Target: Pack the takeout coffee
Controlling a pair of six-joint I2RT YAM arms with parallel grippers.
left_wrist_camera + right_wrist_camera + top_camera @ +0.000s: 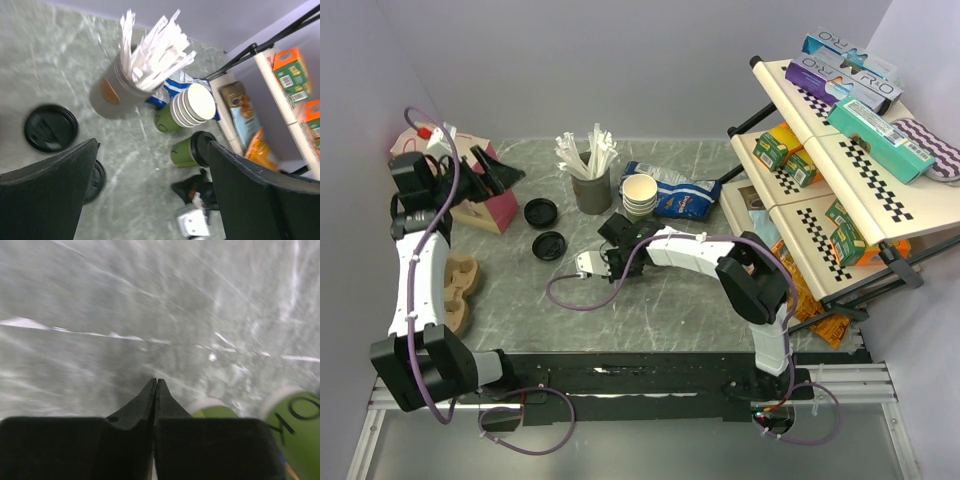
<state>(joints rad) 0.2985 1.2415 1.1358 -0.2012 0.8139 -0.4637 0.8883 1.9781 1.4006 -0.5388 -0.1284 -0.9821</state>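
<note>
Standing upright, takeout coffee point(184, 153), lid partly hidden behind wide-apart left jaws; right jaws closed, empty.

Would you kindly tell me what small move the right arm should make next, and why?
Probably open the right gripper: its jaws are shut on nothing, while the takeout coffee sits unheld close beside it, so no grasp is possible yet.

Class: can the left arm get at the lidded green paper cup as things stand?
Probably yes: the open left gripper faces the green paper cup with black lid; only loose black lids lie between, though the right arm crowds it.
</note>
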